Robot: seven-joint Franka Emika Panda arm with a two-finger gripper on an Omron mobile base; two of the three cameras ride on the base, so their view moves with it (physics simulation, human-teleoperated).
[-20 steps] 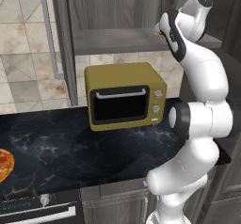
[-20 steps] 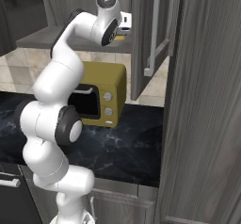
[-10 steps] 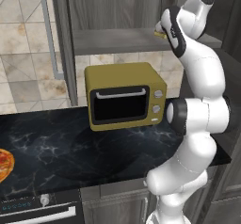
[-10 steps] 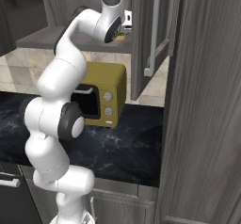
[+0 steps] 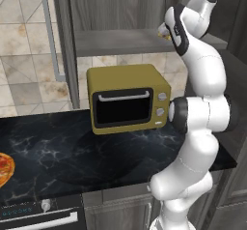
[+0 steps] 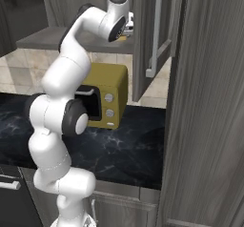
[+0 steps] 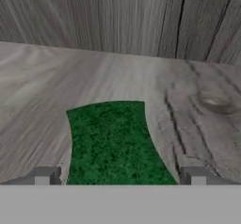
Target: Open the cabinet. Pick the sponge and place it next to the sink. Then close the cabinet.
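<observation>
The dark grey wood-grain cabinet (image 5: 120, 2) stands open, its left door (image 5: 65, 55) swung out with a silver bar handle (image 5: 49, 35). The sponge (image 7: 115, 143), with a green scouring face, lies on the grey shelf (image 7: 197, 100) inside; in the left base view it is a small yellow sponge (image 5: 163, 31) beside the hand. My gripper (image 7: 120, 177) is open and close over the sponge, one fingertip on each side. From the right base view the hand (image 6: 125, 26) reaches onto the shelf (image 6: 47, 37) beside the right door (image 6: 143, 45).
A mustard-yellow microwave (image 5: 128, 102) sits on the black marble counter (image 5: 62, 147) below the shelf. A pizza (image 5: 4, 168) lies at the counter's left edge above an oven front (image 5: 38, 214). A tall wood panel (image 6: 209, 126) rises close at right.
The arm has reached a little deeper into the cabinet, bringing the hand closer to the sponge. The doors, microwave and base have not moved.
</observation>
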